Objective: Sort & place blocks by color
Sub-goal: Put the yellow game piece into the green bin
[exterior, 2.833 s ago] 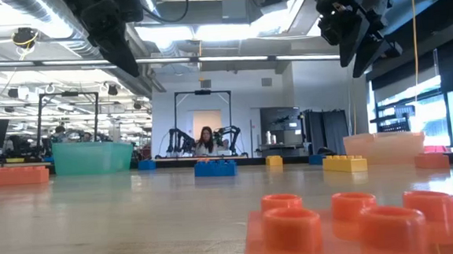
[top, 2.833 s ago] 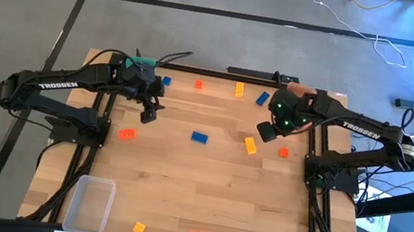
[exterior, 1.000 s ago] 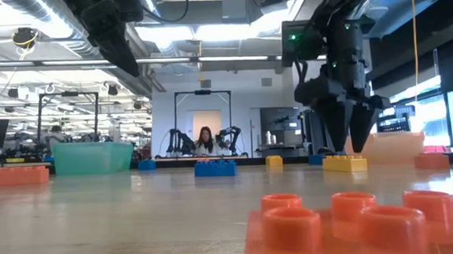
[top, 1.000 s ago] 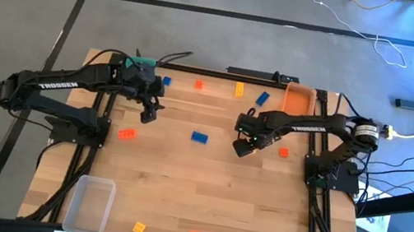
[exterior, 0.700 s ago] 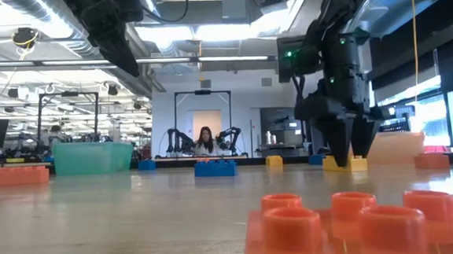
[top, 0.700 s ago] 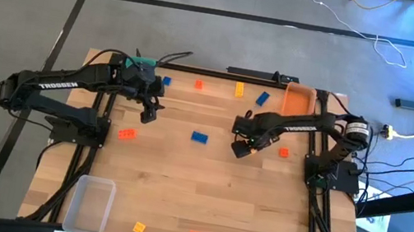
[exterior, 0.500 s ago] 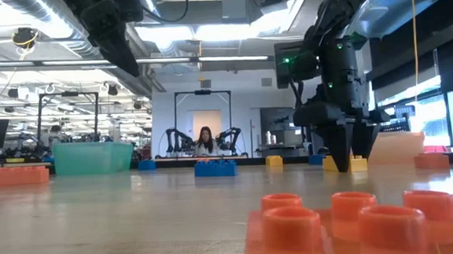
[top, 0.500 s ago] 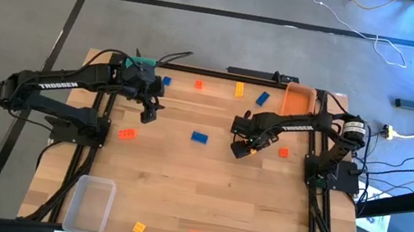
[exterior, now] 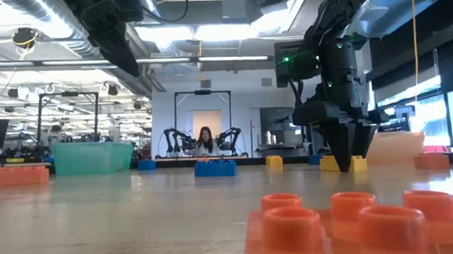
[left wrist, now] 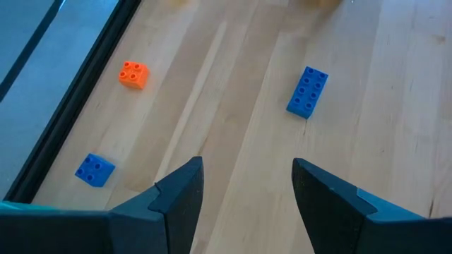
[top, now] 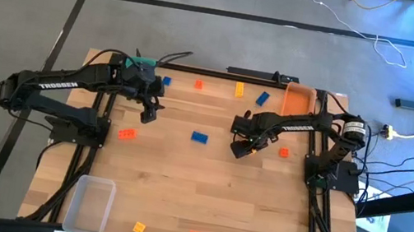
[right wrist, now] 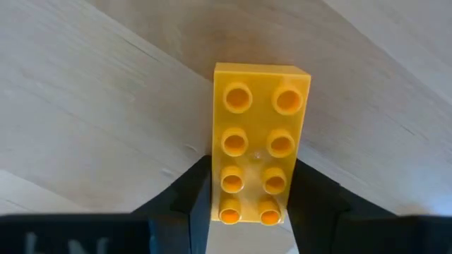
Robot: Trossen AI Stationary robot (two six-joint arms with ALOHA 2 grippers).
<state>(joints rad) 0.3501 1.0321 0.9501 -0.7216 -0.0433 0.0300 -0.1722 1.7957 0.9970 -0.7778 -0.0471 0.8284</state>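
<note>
My right gripper stands over a yellow two-by-four block right of the table's middle, fingers pointing down and shut on it. In the low view the yellow block sits on the wood between the fingers of the right gripper. My left gripper hangs open above the far left part of the table, as the left wrist view shows. Below it lie a blue block, a small orange block and a small blue block. My right gripper pinches the yellow block between its two fingers, one on each long side, at one end of the block. The fingers come from above and point down. The block lies flat on the table, studs up.
Loose blocks lie about: blue, orange, orange, yellow, blue, and several along the near edge. An orange bin stands far right, a green bin far left, a clear bin near left.
My right gripper has come down onto the yellow block, shifting slightly toward the table's left, and its fingers have narrowed from a wide gap until they meet the block's sides. The block has stayed on the table.
</note>
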